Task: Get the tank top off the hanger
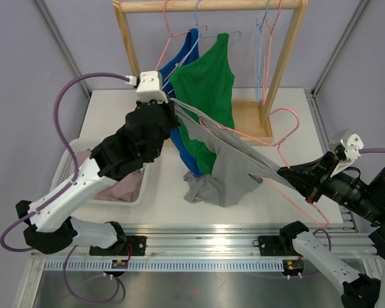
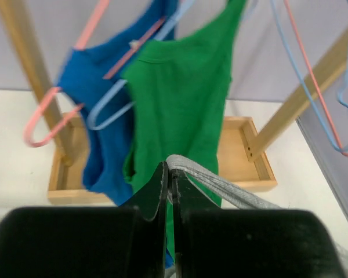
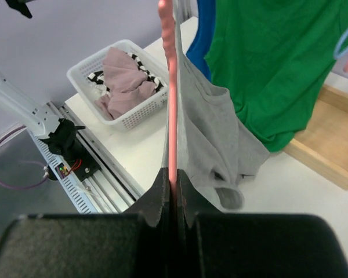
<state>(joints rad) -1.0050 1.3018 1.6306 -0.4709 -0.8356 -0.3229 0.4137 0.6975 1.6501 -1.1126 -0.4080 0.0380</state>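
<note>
The grey tank top (image 1: 228,176) hangs stretched between my two grippers over the table. One strap runs taut up to my left gripper (image 1: 173,102), which is shut on it. In the left wrist view the grey strap (image 2: 220,185) comes out from between the shut left gripper (image 2: 170,171). The pink hanger (image 1: 289,125) lies tilted through the top, hook to the upper right. My right gripper (image 1: 283,173) is shut on its shoulder wire. In the right wrist view the pink hanger (image 3: 170,87) rises straight from the shut gripper (image 3: 173,176), with the grey tank top (image 3: 214,133) draped beside it.
A wooden rack (image 1: 212,6) stands at the back, with a green tank top (image 1: 208,90) and a blue one (image 1: 183,61) on hangers, bare blue and pink hangers (image 1: 263,25) and a tray base (image 1: 247,119). A white basket (image 1: 70,167) holding pink cloth sits left.
</note>
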